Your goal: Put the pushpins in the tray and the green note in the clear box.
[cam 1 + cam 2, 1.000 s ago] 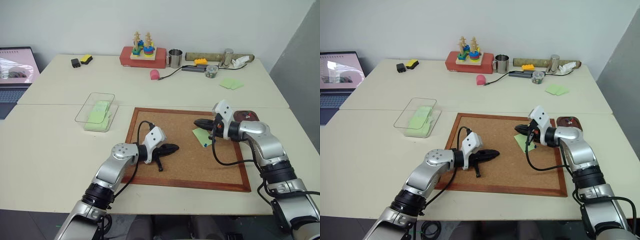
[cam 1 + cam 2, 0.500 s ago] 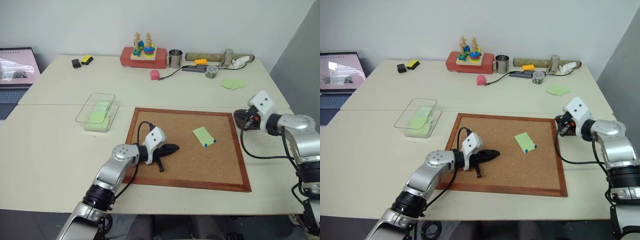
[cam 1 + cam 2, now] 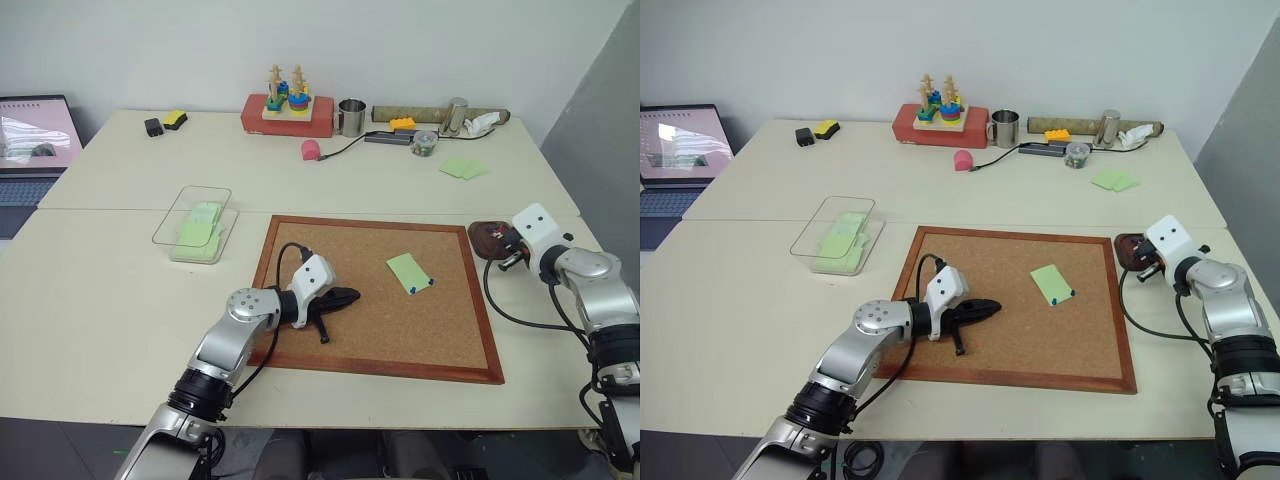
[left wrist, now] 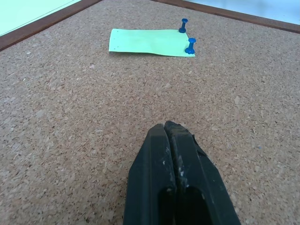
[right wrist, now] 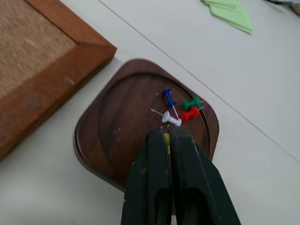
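The green note (image 4: 150, 42) lies flat on the corkboard (image 3: 370, 320), with two blue pushpins (image 4: 190, 46) stuck in along one edge. My left gripper (image 4: 168, 129) hovers shut and empty over the cork, a short way from the note. The dark brown tray (image 5: 117, 136) sits just off the board's right edge. My right gripper (image 5: 166, 133) hangs close over it, its fingers pinched on a yellow pushpin (image 5: 167, 138). Blue, green, red and white pins (image 5: 189, 114) lie in the tray. The clear box (image 3: 165, 225) stands left of the board with green paper inside.
A pair of overlapping green notes (image 3: 462, 167) lies at the back right. Along the far edge stand a red block with a wooden toy (image 3: 286, 112), a metal cup (image 3: 350, 116) and a pink object (image 3: 310, 149). A laptop (image 3: 35, 135) sits at the far left.
My right gripper swung right from the note on the corkboard, off the board's edge, to just above the tray. The left gripper and the note stayed put.
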Robot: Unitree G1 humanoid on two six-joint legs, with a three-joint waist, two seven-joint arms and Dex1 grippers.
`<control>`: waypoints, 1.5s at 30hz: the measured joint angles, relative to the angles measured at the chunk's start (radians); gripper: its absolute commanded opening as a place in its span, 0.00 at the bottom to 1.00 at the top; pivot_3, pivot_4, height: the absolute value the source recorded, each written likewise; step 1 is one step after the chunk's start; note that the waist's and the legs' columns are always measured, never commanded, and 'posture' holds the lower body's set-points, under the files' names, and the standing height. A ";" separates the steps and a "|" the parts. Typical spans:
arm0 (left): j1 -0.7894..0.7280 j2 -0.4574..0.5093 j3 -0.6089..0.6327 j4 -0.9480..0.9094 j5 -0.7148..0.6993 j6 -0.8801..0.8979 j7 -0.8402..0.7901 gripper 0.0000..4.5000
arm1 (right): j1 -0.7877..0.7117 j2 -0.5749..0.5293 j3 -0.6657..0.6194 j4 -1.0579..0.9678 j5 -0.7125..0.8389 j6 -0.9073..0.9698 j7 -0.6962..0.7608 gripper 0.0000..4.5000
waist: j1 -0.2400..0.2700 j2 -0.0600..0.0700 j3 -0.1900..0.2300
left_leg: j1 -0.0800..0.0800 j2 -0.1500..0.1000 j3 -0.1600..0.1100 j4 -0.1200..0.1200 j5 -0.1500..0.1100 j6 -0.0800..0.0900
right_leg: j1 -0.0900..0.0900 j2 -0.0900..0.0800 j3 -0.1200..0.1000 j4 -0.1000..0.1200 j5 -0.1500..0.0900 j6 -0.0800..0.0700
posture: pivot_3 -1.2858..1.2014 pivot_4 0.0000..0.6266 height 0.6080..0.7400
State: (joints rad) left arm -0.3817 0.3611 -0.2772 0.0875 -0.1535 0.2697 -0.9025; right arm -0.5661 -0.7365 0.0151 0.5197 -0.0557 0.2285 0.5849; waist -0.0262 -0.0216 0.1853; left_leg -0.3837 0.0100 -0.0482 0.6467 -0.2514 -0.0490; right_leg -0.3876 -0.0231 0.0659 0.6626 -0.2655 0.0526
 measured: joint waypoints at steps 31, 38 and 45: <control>-0.006 -0.011 0.001 0.022 0.007 -0.017 -0.004 0.00 | 0.317 0.020 -0.069 -0.591 0.310 0.173 0.272 0.77 | 0.000 0.001 -0.001 | 0.001 0.000 -0.001 0.000 0.000 0.000 | 0.001 0.001 -0.001 0.000 -0.002 0.004 | 0.52 0.24 1.00; -0.007 -0.010 0.001 0.022 0.007 -0.017 -0.005 0.00 | 0.322 0.056 -0.023 -0.581 0.304 0.169 0.264 0.77 | 0.000 0.001 -0.001 | 0.001 0.000 -0.001 0.000 0.000 0.000 | 0.001 0.001 -0.001 0.000 -0.002 0.004 | 0.52 0.24 1.00; -0.008 -0.007 0.001 0.021 0.007 -0.016 -0.005 0.00 | 0.306 0.082 0.009 -0.531 0.278 0.147 0.261 0.61 | 0.000 0.001 -0.001 | 0.001 0.001 -0.001 0.000 0.000 0.000 | 0.001 0.001 -0.001 0.000 -0.002 0.004 | 0.52 0.24 1.00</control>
State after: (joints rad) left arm -0.3895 0.3536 -0.2760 0.1090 -0.1467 0.2535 -0.9074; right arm -0.2603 -0.6541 0.0241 -0.0110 0.2226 0.3754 0.8459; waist -0.0264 -0.0208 0.1847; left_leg -0.3828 0.0105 -0.0493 0.6468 -0.2514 -0.0490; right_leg -0.3864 -0.0225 0.0652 0.6621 -0.2676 0.0563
